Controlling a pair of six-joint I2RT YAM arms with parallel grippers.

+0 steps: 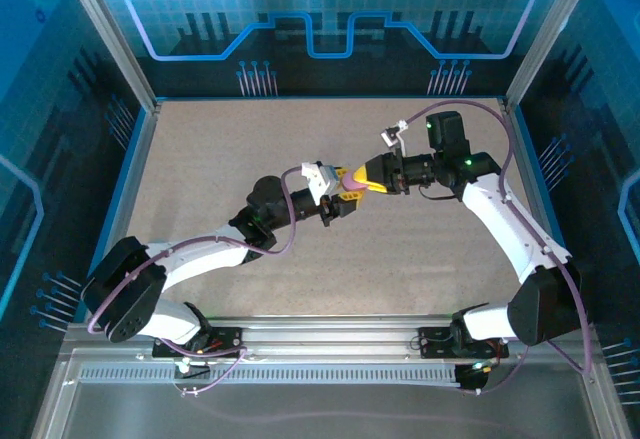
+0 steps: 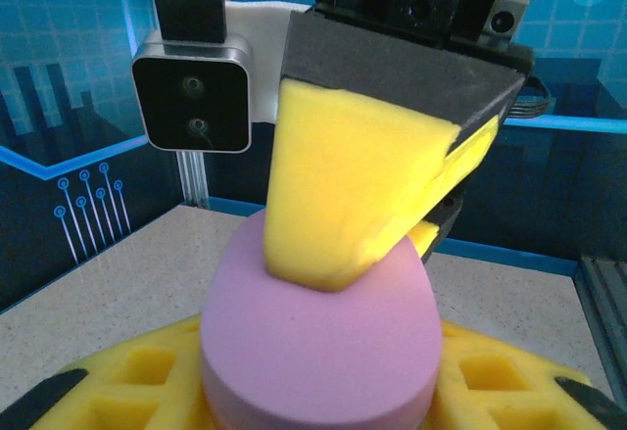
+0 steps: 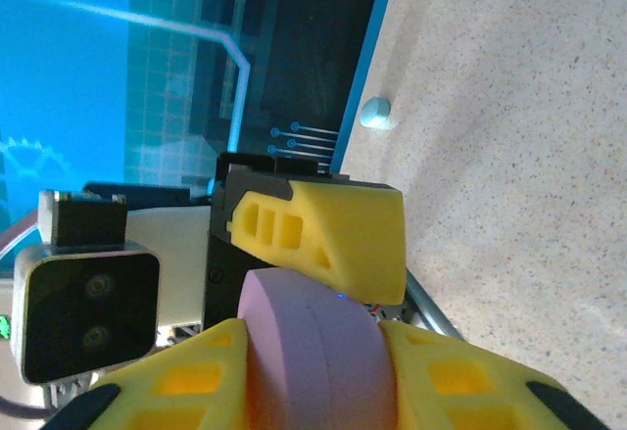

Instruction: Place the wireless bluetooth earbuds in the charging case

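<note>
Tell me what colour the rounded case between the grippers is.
The case is pale lilac purple; the left wrist view shows it best.

The purple case (image 2: 318, 342) looks smooth matt plastic, the yellow claw pads (image 2: 353, 185) spongy.

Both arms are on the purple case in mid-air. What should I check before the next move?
1. Left gripper clamped on the purple case: ok.
2. Right gripper fingers against the case on both sides: ok.
3. Case held above the table: ok.
4. Lid open for loading: not ok, the seam looks shut.
5. Earbud located: ok, one pale bud lies on the table near its edge.
6. Other buds' positions: cannot tell.
</note>
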